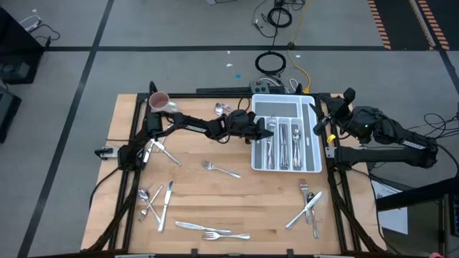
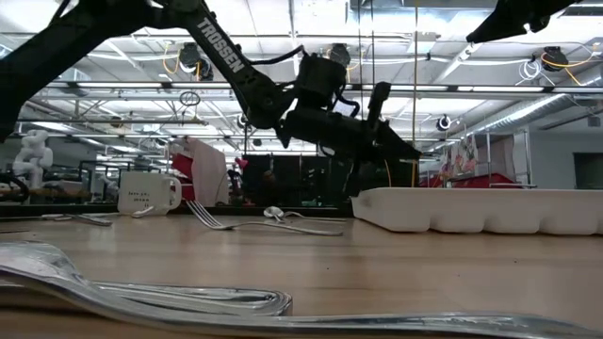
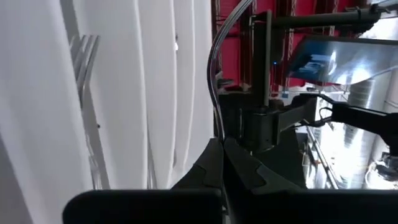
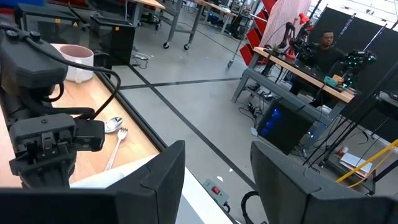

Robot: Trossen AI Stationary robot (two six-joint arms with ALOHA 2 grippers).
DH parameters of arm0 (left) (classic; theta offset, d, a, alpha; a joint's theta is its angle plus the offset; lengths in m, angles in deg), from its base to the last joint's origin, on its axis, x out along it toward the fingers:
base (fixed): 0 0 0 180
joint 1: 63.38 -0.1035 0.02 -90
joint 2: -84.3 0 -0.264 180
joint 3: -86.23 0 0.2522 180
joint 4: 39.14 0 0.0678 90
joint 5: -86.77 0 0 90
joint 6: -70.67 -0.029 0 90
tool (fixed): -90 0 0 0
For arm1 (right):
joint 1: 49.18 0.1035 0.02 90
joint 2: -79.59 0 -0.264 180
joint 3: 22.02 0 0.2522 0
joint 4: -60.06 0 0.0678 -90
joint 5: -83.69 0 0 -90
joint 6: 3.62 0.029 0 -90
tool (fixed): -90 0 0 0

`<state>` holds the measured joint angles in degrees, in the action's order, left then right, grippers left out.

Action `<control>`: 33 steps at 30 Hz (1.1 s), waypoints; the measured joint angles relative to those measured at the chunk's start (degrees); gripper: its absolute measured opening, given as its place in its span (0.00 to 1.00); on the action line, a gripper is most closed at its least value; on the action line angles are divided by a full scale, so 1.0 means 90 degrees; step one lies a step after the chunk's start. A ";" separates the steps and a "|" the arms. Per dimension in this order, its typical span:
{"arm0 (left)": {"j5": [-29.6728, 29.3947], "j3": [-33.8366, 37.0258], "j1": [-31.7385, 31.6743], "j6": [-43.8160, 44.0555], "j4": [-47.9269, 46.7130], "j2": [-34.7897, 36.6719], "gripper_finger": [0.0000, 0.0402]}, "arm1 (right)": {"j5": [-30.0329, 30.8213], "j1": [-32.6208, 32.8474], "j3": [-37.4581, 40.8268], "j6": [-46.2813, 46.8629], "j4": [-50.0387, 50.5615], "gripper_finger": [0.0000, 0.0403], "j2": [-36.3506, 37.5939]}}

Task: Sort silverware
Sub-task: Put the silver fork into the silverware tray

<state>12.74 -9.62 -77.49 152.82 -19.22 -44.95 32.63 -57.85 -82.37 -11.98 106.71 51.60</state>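
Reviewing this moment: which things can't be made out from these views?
- What the shut left gripper pinches over the tray: the left wrist view shows only a thin curved metal edge, type unclear.
- Nearest piece in the low view: blurred, type unclear.
- Tray contents: the wall hides them in the low view.

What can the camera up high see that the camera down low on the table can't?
Only the high view shows inside the white tray, where sorted silverware lies, plus the waiting right gripper beside the tray. Only the low view shows the room's ceiling lights. Both show the mug, the loose fork and the left gripper, shut over the tray.
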 joint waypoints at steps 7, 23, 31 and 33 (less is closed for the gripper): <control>-0.0351 0.0000 0.0000 -0.0165 -0.0226 0.0000 0.00 | 0.0000 0.0001 0.0000 0.0000 -0.0001 0.43 0.0000; -0.0485 0.0000 0.0208 0.0011 -0.0581 -0.0242 0.00 | 0.0002 0.0000 0.0000 0.0046 -0.0005 0.43 0.0002; -0.0756 0.0000 0.0206 0.0170 -0.0728 -0.0250 0.00 | 0.0000 0.0001 0.0000 0.0047 -0.0002 0.43 0.0002; -0.0777 0.0000 0.0209 0.0172 -0.0721 -0.0250 0.00 | 0.0000 0.0001 0.0000 0.0048 -0.0002 0.43 0.0001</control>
<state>5.74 -9.62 -75.61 154.37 -25.71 -47.20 32.63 -57.84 -82.37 -11.55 106.69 51.61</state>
